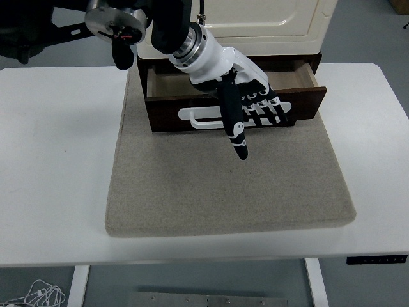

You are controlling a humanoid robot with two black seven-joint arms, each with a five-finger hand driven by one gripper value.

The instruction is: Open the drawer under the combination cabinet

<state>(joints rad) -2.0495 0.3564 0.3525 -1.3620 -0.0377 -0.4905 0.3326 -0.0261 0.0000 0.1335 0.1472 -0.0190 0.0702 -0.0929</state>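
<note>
readable text: none
cabinet (255,25): cream front, no label or brand legible
drawer (236,102): dark wood front, white handle (198,117), no markings
table control panel (377,259): near right edge, small marks too tiny to read

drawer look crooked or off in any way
Slightly. The drawer sits pulled out at a skew, its left end further forward than its right. The left robot hand is moving away from the white handle. Nothing looks damaged or spilled.
</note>
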